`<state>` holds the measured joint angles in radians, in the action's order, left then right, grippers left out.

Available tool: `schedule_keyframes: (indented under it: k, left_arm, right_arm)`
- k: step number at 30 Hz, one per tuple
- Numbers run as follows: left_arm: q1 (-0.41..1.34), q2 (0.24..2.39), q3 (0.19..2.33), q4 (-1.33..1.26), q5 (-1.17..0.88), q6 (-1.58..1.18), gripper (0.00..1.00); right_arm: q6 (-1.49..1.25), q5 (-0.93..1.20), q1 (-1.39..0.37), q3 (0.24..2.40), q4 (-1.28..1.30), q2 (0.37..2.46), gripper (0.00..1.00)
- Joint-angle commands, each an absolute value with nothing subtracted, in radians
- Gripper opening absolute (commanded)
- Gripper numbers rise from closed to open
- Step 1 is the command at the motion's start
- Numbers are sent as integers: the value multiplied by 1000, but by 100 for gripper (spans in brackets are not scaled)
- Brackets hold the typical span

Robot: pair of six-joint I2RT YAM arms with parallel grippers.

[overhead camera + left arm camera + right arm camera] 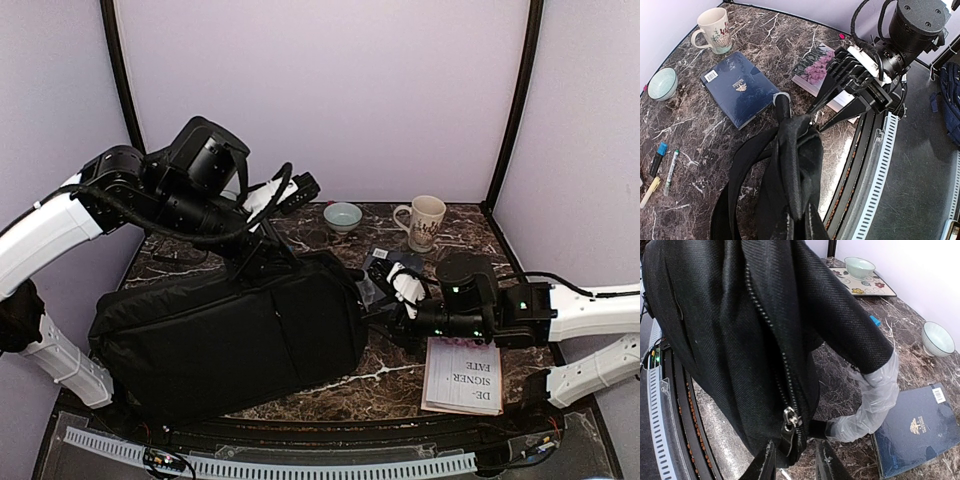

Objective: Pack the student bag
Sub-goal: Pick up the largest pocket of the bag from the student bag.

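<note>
Bag [230,340] lies left-centre on bench [390,385], zip [771,335] looks open. Notebook [915,432], booklet [462,375] and pens [662,165] are not yet in, so packing has barely begun. Left claw [298,190] clenched on strap [790,150]; right claw [795,462] straddles pull [790,419], grip unclear; bag interior hidden.

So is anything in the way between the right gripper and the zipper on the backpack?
Nothing visible. The right gripper sits at the student bag's lower corner, the zipper pull just above its parted fingers. The grey handle and blue notebook lie off to one side, not between.
</note>
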<state>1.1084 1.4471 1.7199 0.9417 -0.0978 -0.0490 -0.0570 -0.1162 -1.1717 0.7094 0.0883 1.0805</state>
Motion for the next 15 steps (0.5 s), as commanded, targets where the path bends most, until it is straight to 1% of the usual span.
schedule_keyframes:
  k: [1,3,11,15]
  left_arm:
    - [1109,1423,1720,854,-135,-63,0]
    - [1109,1420,1720,849,-143,-63,0]
    - [1109,1419,1719,853,-151,-61,0]
    - [1109,1423,1719,864,-151,-63,0]
  right_arm:
    - [-56,-148,-1178,692,33,1074,28]
    - [-54,-146,-1178,690,26,1081,28]
    - [-28,-158,-1178,699,7,1099,21]
    - [-19,-221,-1178,712,28,1099,20]
